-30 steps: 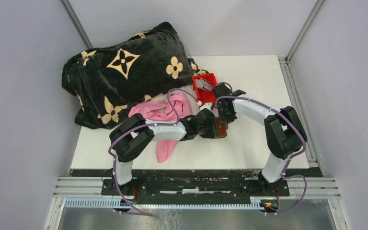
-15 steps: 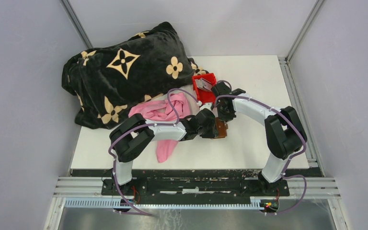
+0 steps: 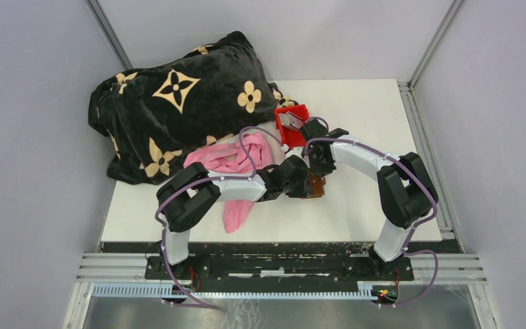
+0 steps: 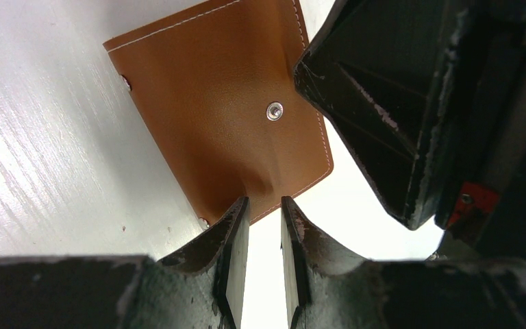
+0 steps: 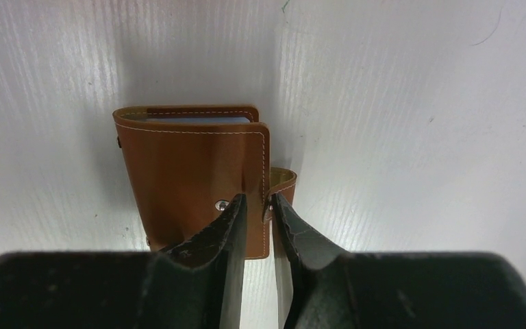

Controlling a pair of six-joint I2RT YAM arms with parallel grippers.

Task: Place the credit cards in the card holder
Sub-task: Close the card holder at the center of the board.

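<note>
With my left fingers (image 4: 229, 247) parted at the card holder's (image 4: 212, 103) edge and right fingers (image 5: 226, 233) nipping its strap-side edge, I'd peel the cover open slowly

We find no readable text, brand, number or label anywhere. The brown card holder (image 4: 226, 110) shows us only pale stitching and a plain metal snap stud, with no stamp or embossed name on the leather we can see. The black blanket (image 3: 178, 89) carries cream flower and four-pointed star motifs, a monogram-style pattern, but we can make out no letters among them. The red bin (image 3: 292, 118) holds something pale with marks too small for us to read.
</note>
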